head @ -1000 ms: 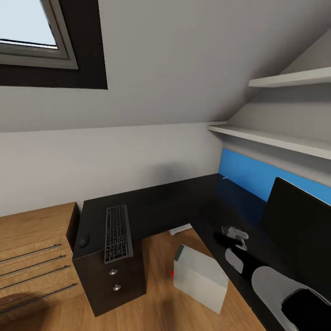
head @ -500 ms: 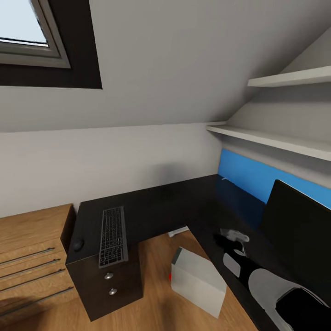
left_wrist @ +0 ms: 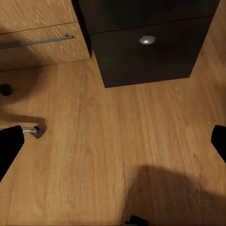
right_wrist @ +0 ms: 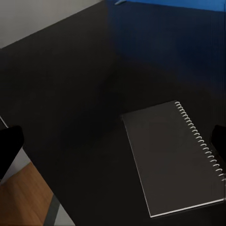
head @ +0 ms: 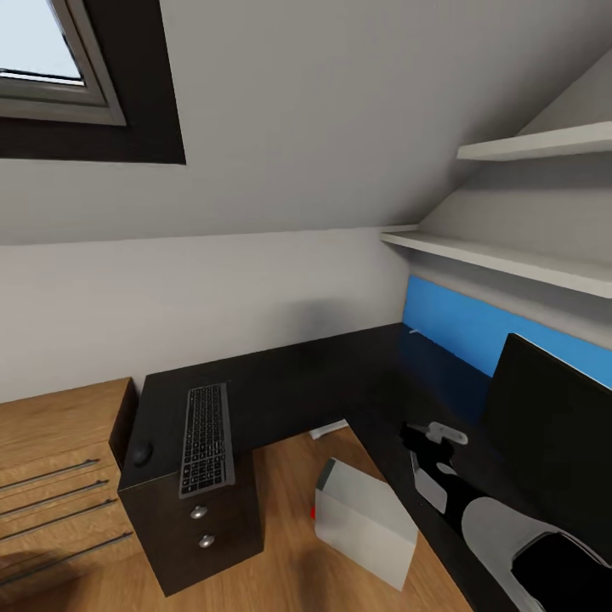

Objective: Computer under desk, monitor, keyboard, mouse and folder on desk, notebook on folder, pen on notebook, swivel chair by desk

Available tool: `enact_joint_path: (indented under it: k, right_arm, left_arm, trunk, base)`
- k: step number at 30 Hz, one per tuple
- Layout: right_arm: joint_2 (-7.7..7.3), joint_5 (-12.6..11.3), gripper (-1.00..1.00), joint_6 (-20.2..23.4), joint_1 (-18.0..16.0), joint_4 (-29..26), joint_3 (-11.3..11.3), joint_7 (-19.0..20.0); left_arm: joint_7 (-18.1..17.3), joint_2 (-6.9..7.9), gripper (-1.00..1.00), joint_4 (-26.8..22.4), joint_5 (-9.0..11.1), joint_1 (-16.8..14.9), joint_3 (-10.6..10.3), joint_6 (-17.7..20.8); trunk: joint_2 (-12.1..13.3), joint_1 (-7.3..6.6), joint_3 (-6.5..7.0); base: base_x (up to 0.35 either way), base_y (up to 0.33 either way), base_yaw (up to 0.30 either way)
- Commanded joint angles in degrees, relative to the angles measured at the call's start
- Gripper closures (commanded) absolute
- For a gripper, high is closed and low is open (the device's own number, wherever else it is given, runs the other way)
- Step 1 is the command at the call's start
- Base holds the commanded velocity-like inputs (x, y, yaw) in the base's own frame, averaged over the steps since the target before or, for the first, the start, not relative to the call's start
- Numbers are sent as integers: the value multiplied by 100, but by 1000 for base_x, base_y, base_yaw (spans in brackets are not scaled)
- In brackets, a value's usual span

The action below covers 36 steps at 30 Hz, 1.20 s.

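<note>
I hold my right gripper (head: 435, 449) over the desk (head: 306, 374), jaws released, above the notebook (right_wrist: 172, 157) for a pickup. Left jaws also released, over the floor. Further off, the keyboard (head: 206, 438) lies far from the monitor (head: 552, 416).

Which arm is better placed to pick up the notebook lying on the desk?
The right. The right hand hangs open over the desk, with the spiral notebook just below it. The left hand faces the wooden floor beside the drawer unit.
</note>
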Motion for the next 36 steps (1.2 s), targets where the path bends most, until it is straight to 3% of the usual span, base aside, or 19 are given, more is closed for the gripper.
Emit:
enact_joint_path:
  k: [1,4,9,10,12,13,15,16,21,22,28,31,36]
  right_arm:
    - [-43,-39,-100,-32,-4,-5,48,-32]
    - [-68,-41,-100,-47,-4,-8,48,-30]
    - [-82,-43,-100,-51,-4,-10,47,-29]
    - [-84,-43,-100,-52,-4,-10,47,-29]
    - [-85,-43,-100,-52,-4,-10,47,-29]
    - [-85,-43,-100,-52,-4,-10,47,-27]
    - [-85,-43,-100,-52,-4,-10,47,-23]
    - [-86,-43,-100,-49,-4,-10,47,-15]
    - [-86,-43,-100,-40,-4,-10,47,-7]
    - [-86,-45,-100,-38,-4,-10,47,-3]
    - [-86,-49,-100,-30,-4,-10,47,-3]
    - [-86,-45,-100,-31,-4,-10,47,-1]
    - [-92,-44,-100,-46,-4,-9,47,3]
  left_arm:
    - [41,-56,-100,11,42,-5,-38,-9]
    - [43,-88,-100,2,58,-5,-34,19]
    - [74,-244,-100,-348,58,-5,-34,474]
    - [207,-317,-100,-782,47,-5,-37,1043]
    - [392,-348,-100,-1161,36,-5,-38,1583]
    - [635,-367,-100,-1606,31,-5,-38,2251]
    - [893,-379,-100,-2100,31,-5,-39,3013]
    - [1115,-385,-100,-2623,34,-5,-39,3838]
    - [1394,-387,-100,-3925,53,-5,-29,5671]
    - [1443,-388,-100,-4380,63,-5,-20,6175]
    - [1512,-404,-100,-5290,194,-5,-18,6984]
    - [1524,-407,-100,-5467,345,-5,-35,7113]
    - [1533,-389,-100,-5525,408,-5,-26,7126]
  trunk:
    - [-11,3,-12]
    - [-52,25,-30]
    - [-252,135,-120]
    - [-292,157,-138]
    - [-372,201,-174]
    - [-412,223,-192]
    - [-493,266,-228]
    - [-533,288,-246]
    - [-733,398,-335]
    - [-773,420,-353]
    - [-1014,552,-461]
    - [-1134,618,-515]
    - [-1335,728,-605]
  base:
    - [0,0,0]
    - [0,0,0]
    - [0,0,0]
    - [0,0,0]
    - [0,0,0]
    - [0,0,0]
    - [0,0,0]
    - [0,0,0]
    - [0,0,0]
    - [0,0,0]
    - [0,0,0]
    - [0,0,0]
    - [0,0,0]
